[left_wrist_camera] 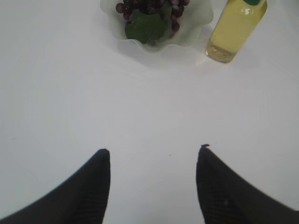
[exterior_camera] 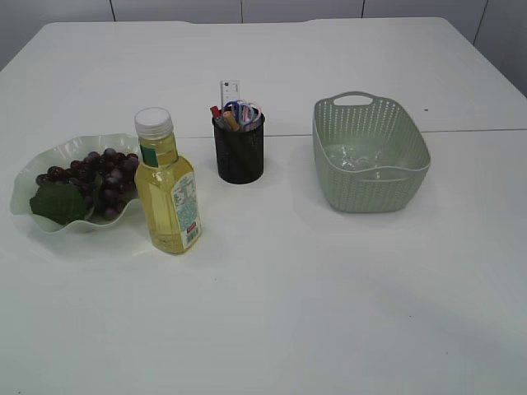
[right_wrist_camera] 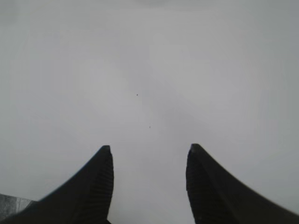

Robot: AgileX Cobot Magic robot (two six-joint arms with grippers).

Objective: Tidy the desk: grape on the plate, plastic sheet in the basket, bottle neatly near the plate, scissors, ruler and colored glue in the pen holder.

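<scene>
bottle (exterior_camera: 168, 194): glossy clear plastic | basket (exterior_camera: 370, 156): matt perforated plastic | table (exterior_camera: 329, 313): smooth matt

Your exterior view shows neither arm at all, so both grippers sit outside that frame. In the left wrist view the plate (left_wrist_camera: 196, 28) is cropped along the top edge, so you only get the near part of the grapes (left_wrist_camera: 152, 7), and the bottle (left_wrist_camera: 236, 28) loses its neck and cap. Look at the pen holder (exterior_camera: 240, 150): the ruler (exterior_camera: 229, 89) pokes out, but the scissors (exterior_camera: 244, 111) and glue (exterior_camera: 222, 117) bunch together, too small to separate cleanly. Inside the basket (exterior_camera: 370, 177), the plastic sheet (exterior_camera: 352, 156) is a faint sheen; you can't trace its outline.
</scene>
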